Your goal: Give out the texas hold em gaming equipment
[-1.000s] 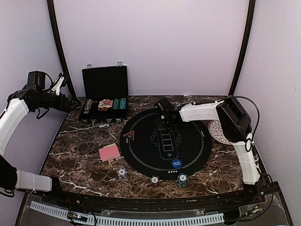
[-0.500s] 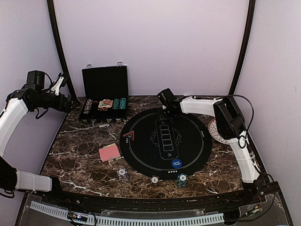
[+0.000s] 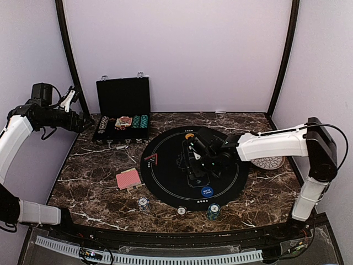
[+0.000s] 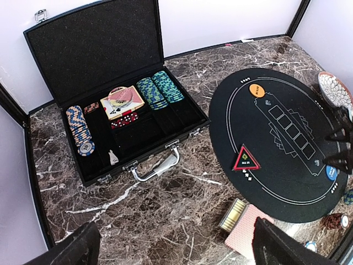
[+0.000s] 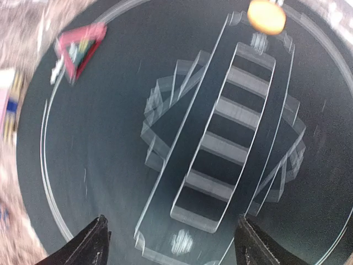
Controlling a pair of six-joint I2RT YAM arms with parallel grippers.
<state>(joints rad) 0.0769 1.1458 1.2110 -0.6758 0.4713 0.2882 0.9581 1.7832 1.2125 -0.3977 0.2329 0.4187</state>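
The right pincer (image 5: pixel 172 243) hangs over the round mat (image 3: pixel 165 185). Beyond it, a marker disc (image 3: pixel 190 136) lies on the mat. To its left are the triangular marker (image 3: pixel 151 159) and the card deck (image 3: pixel 128 179). To its right is the plate (image 3: pixel 269 163). Nearer the robot stand the chip stacks (image 3: pixel 144 203).

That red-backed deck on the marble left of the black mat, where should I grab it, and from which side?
Grip the red-backed deck by two opposite edges, coming straight down from above. It lies flat and low on the marble table, so only its thin sides offer purchase. It sits skewed to the table's edge, so probably turn the jaws to match.
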